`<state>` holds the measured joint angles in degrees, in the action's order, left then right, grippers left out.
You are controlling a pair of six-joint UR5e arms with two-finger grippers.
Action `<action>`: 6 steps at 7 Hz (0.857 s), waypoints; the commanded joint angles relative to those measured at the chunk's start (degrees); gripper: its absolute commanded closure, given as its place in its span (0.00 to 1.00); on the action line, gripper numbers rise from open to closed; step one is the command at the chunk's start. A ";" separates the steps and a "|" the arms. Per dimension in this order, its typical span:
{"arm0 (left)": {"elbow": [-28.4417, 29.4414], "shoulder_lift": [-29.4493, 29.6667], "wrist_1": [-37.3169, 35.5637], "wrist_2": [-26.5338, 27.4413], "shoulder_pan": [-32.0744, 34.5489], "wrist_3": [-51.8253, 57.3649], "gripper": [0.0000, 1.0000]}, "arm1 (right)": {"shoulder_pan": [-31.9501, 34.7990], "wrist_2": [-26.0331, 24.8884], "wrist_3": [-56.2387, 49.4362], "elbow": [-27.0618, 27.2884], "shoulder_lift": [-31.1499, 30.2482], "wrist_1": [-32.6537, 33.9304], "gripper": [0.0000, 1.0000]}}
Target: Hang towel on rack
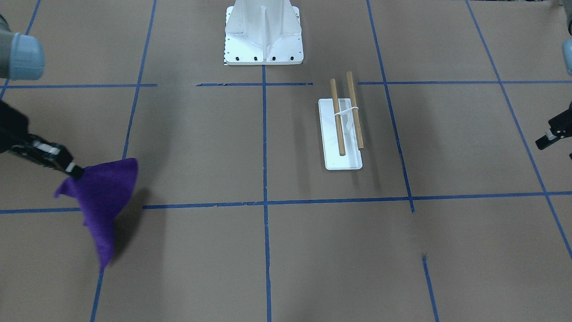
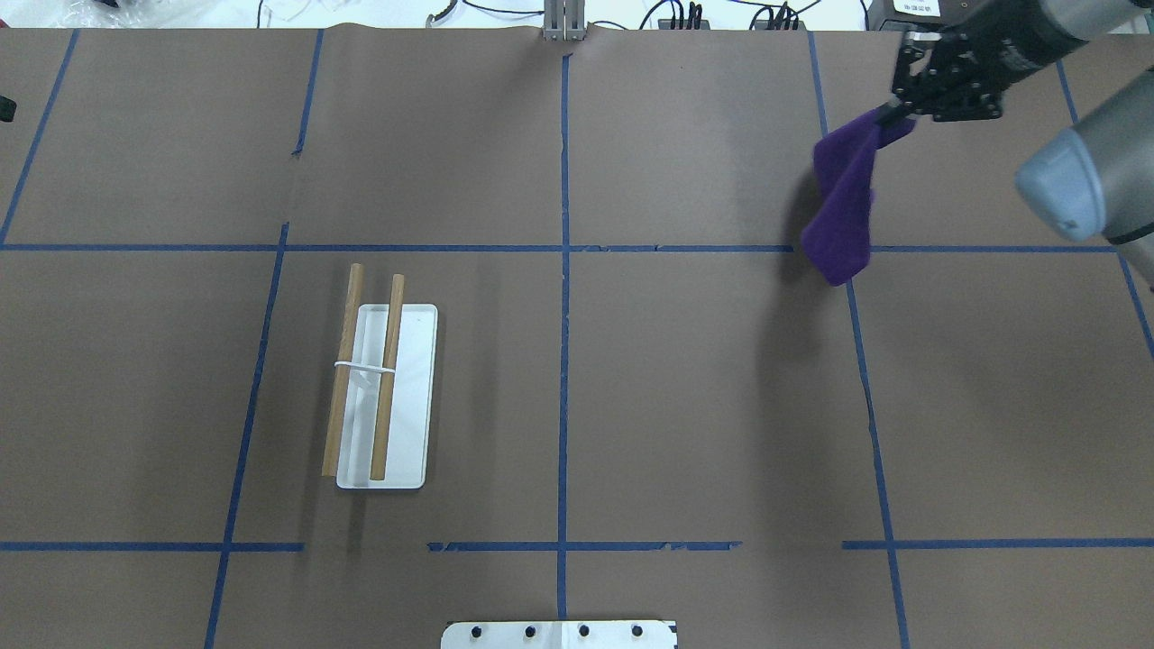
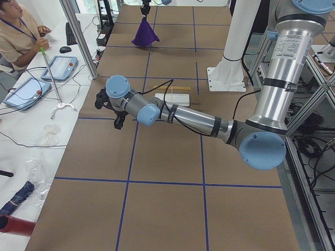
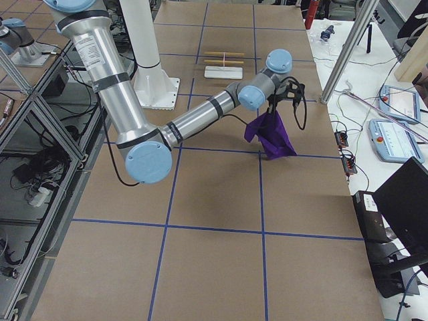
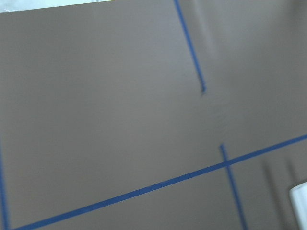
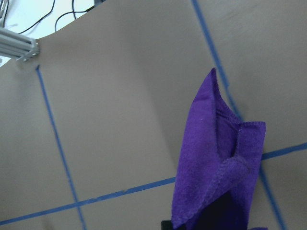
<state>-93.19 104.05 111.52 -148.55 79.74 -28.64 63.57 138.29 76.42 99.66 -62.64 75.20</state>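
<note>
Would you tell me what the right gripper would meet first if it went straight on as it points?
Likely the table, its hanging towel touching first; the right gripper points roughly down, though depth is unclear.

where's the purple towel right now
In the overhead view the towel hangs at far right from the right gripper, far from the rack at left.

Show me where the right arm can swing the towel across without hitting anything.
Bare table runs from the hanging towel to the rack, across the whole middle, and between rack and pedestal. Only the rack, on the robot's left half, obstructs. The right gripper holds the towel at far right; the left gripper hovers at the far left edge.
</note>
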 commanded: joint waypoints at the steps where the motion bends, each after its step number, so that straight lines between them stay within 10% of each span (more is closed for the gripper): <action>1: -0.15 4.83 8.23 -0.86 -7.37 -24.16 0.00 | -9.21 -4.49 16.86 2.37 9.25 -0.32 1.00; 6: 1.17 12.57 23.20 4.28 -24.59 -59.97 0.00 | -23.19 -24.34 36.25 3.87 18.59 0.03 1.00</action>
<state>-92.33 115.32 132.00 -147.56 59.02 -82.10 44.41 119.35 110.47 103.27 -45.49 75.19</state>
